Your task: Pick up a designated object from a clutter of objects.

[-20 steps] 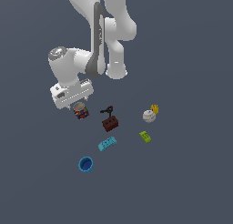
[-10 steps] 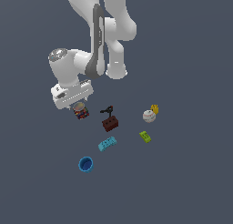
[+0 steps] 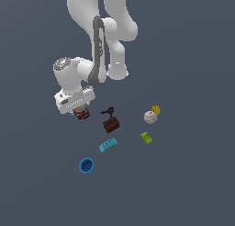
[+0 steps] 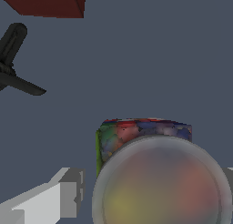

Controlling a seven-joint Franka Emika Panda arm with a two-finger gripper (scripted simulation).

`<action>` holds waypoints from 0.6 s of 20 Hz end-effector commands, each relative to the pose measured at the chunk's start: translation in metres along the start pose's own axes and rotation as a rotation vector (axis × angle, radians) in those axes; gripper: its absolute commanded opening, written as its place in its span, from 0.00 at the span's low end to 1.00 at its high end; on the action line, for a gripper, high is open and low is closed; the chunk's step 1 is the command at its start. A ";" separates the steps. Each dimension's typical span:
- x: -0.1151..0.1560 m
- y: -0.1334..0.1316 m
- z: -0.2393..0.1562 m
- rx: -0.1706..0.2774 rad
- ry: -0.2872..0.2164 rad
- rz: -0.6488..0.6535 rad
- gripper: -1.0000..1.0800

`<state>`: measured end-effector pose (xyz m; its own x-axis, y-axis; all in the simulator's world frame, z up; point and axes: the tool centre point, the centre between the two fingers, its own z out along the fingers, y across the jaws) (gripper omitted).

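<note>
Arm's low over the jar (image 4: 143, 141), which sits at the edge of the pile toward the exterior view's left, well apart from the blue cup (image 3: 86, 166) and a bit off from the brick (image 3: 111, 124) and clamp (image 3: 108, 111). Wrist view looks down on the clear jar's cloudy, see-through top, w/ red, blue, green contents showing below it. Gripper (image 3: 81, 111) straddles it: one pale finger (image 4: 59, 196) sits just beside the jar w/ a gap showing, the other barely peeks in at the frame edge. So it reads as spread, not clamped yet. Handling, my guess: clear plastic or glass, won't crush, prob. light-ish, but the round smooth wall can slip or roll. Best hold is across the mid-wall, pads opposite each other, below the rim.
</note>
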<state>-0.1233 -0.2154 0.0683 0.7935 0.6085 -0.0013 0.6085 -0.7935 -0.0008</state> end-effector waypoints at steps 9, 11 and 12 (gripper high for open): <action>0.000 0.000 0.009 -0.001 0.001 -0.001 0.00; 0.000 0.000 0.009 -0.001 0.001 -0.001 0.00; 0.000 0.000 0.009 -0.001 0.001 -0.001 0.00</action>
<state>-0.1226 -0.2164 0.0610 0.7935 0.6085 0.0005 0.6085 -0.7935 0.0024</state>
